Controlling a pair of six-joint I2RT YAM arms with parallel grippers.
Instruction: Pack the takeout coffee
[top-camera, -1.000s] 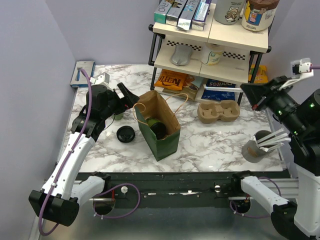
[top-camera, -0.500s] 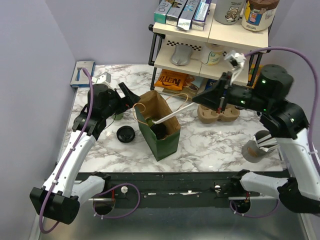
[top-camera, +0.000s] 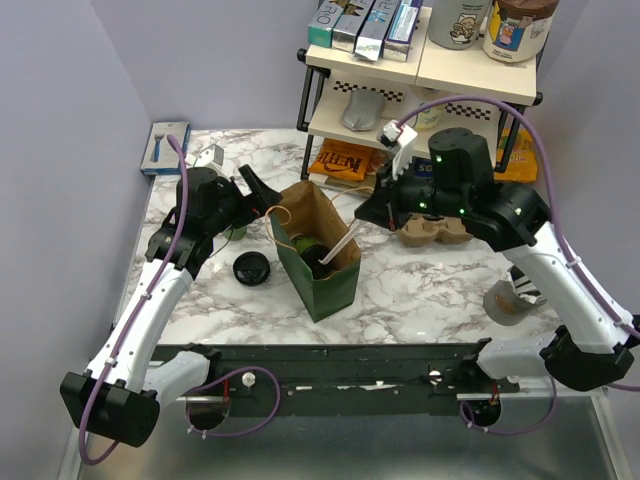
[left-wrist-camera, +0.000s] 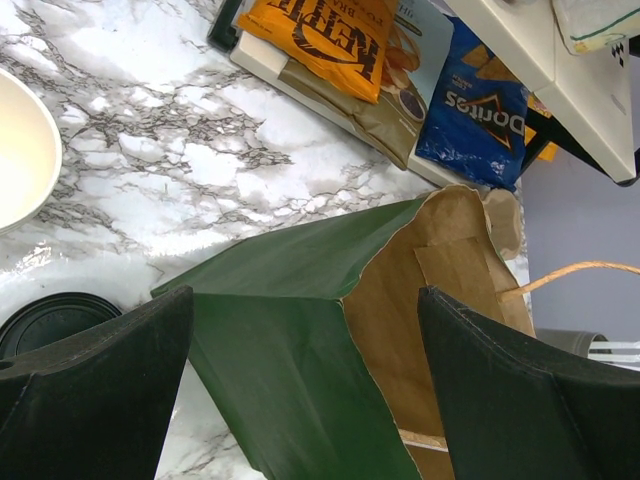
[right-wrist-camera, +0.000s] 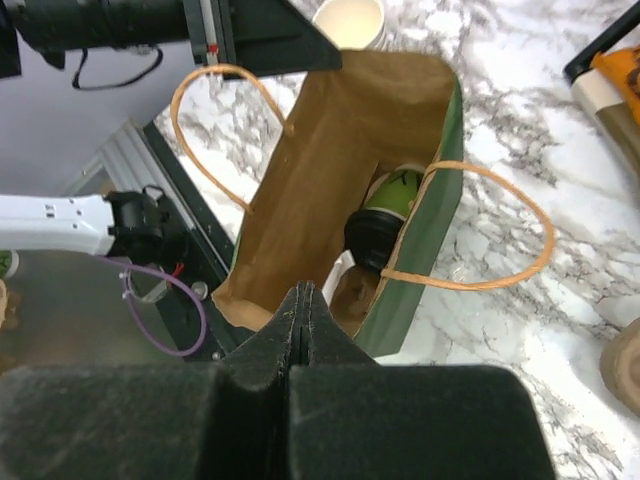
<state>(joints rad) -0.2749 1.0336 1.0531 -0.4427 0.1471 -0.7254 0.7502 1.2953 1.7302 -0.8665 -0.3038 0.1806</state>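
Note:
A green paper bag stands open mid-table. Inside it lies a dark-green takeout coffee cup with its black lid on. My right gripper hovers over the bag's right side, shut on a white stick whose lower end reaches into the bag. My left gripper is open, its fingers just outside the bag's left rim. A second open green cup stands by my left gripper. A loose black lid lies on the marble next to it.
A brown pulp cup carrier lies right of the bag. A grey cup with white sticks stands near the front right. The shelf rack with snack bags lines the back. The bag's rope handles arch outward.
My right arm swung in from the far right with the white stick and now holds it over the bag, its tip inside. The left arm has not moved.

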